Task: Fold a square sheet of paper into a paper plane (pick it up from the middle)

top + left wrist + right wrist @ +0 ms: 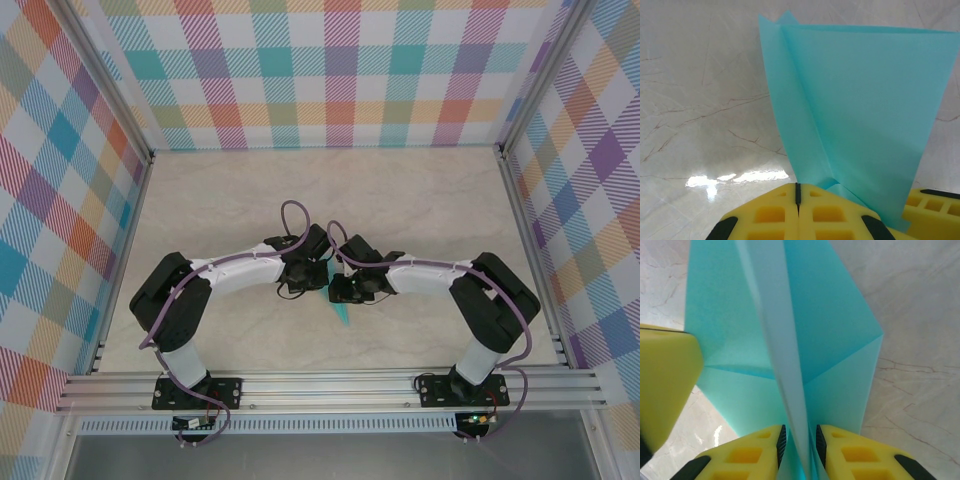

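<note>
The turquoise sheet of paper (340, 310), folded into a pointed paper-plane shape, hangs between my two grippers just above the table. In the left wrist view the paper (860, 100) stands up as a broad wing from the tip of my left gripper (798, 190), whose jaws are shut on its lower edge. In the right wrist view the paper's (830, 315) raised centre ridge runs down between the pads of my right gripper (799, 445). Those jaws stand slightly apart on either side of the ridge. My left gripper's yellow finger (665, 385) touches the paper's left corner.
The marble-patterned table (420, 200) is bounded by checked walls at the back and both sides, and by an aluminium rail (330, 385) at the near edge. Both arms meet at the middle, the left gripper (303, 280) and right gripper (347, 292) nearly touching.
</note>
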Motion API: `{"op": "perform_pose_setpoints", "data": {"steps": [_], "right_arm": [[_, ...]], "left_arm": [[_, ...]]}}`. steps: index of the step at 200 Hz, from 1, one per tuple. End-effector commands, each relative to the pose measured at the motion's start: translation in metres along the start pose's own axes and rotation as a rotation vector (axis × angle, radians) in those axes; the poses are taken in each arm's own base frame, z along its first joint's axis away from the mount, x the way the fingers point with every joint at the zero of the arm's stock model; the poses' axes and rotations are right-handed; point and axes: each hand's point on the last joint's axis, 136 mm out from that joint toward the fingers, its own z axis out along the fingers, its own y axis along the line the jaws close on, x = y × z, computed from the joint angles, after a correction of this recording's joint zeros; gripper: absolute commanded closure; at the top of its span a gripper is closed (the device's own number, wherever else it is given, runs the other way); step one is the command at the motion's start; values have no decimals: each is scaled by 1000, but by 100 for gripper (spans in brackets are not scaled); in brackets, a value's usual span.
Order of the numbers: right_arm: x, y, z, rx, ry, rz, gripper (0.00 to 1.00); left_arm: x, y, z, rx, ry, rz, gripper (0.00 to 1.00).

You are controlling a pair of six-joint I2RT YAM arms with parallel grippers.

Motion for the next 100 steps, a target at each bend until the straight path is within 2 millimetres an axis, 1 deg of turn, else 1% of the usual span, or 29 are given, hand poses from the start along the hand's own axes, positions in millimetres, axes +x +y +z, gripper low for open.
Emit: {"op": "perform_pose_setpoints", "data": {"steps": [1, 24, 64, 100], "right_arm": [[-8, 16, -15, -17, -40, -50, 75], [-6, 18, -14, -17, -37, -67, 76], [-5, 8, -4, 37, -14, -59, 77], [-7, 6, -1, 66, -17, -65, 77]], "left_arm": [[-5, 2, -7, 7, -14, -17, 98], [-5, 2, -8, 7, -14, -16, 98], [-6, 1, -9, 11, -17, -19, 98], [-5, 1, -8, 9, -16, -18, 98]]}}
